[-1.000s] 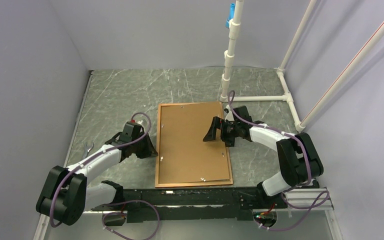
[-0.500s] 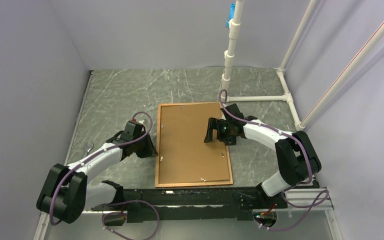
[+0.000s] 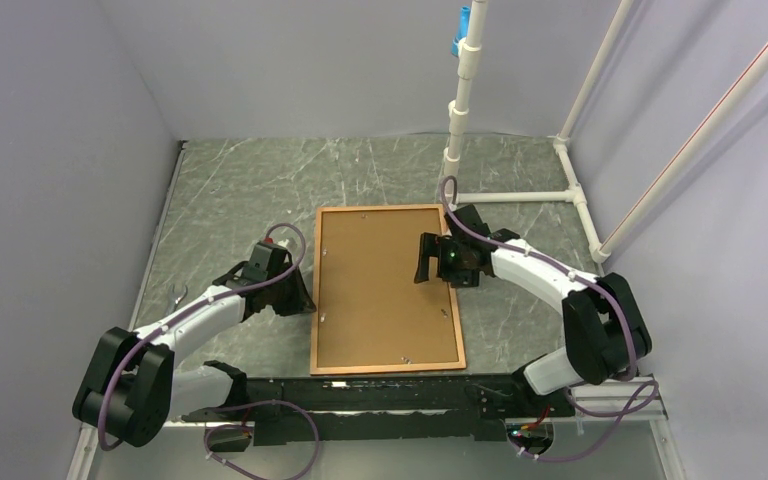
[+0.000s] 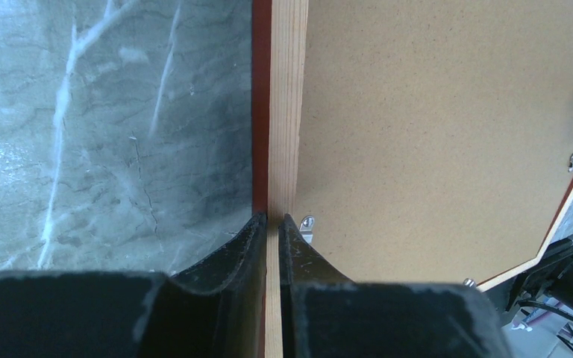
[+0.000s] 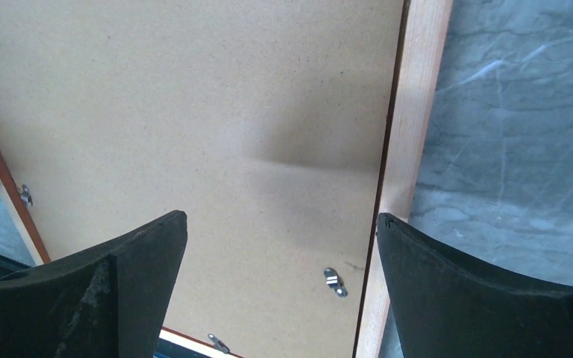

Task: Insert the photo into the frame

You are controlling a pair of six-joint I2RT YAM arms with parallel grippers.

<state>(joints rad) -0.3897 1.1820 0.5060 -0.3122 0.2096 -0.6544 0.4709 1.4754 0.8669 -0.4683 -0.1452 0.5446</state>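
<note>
The frame [image 3: 317,285] lies face down on the marbled table, a plain brown backing board [image 3: 380,295] filling it. No part of the photo shows. My left gripper [image 3: 307,300] is shut on the frame's left rail [image 4: 287,112]; its fingertips [image 4: 274,218] pinch the pale wood beside a metal clip [image 4: 307,224]. My right gripper [image 3: 428,262] hangs open over the board's right part [image 5: 194,112]. Its gap [image 5: 282,218] holds nothing, its right finger stands above the right rail [image 5: 418,112], and a clip [image 5: 333,282] lies below.
A white pipe post [image 3: 460,130] rises just behind the frame's far right corner, with pipes [image 3: 520,196] along the table to the right. A small metal tool [image 3: 176,296] lies at the left table edge. A black rail [image 3: 380,395] runs along the near edge.
The board's near right side, which stood askew over the rail, now lies flush in the frame. My right gripper has shifted slightly back and right; the left keeps its grip.
</note>
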